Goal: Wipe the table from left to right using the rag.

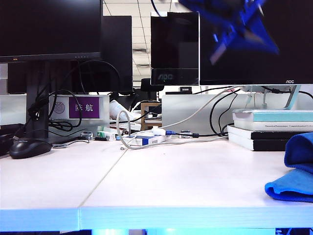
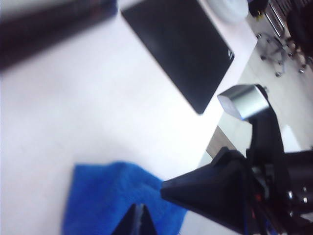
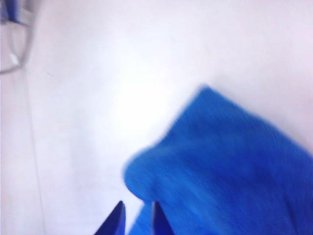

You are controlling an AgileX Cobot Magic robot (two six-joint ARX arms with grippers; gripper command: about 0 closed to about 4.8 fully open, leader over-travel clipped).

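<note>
The blue rag (image 1: 293, 171) lies bunched at the far right of the white table (image 1: 171, 176). In the left wrist view the rag (image 2: 112, 196) spreads on the table (image 2: 98, 98) under my left gripper (image 2: 140, 215). Its two dark fingertips are pressed together, with nothing seen between them. In the right wrist view my right gripper (image 3: 137, 218) hovers at the rag's (image 3: 230, 171) rounded edge, its fingers apart over bare table (image 3: 122, 73) and cloth. A blurred blue-tinted arm part (image 1: 239, 24) hangs high at the right; which arm it is I cannot tell.
A black mouse (image 1: 29, 147) sits at the left. Stacked books (image 1: 274, 129) stand behind the rag. Cables and small boxes (image 1: 146, 137) crowd the back under the monitors. A black mat (image 2: 181, 49) lies near the table's edge, beside the other black arm (image 2: 234, 191).
</note>
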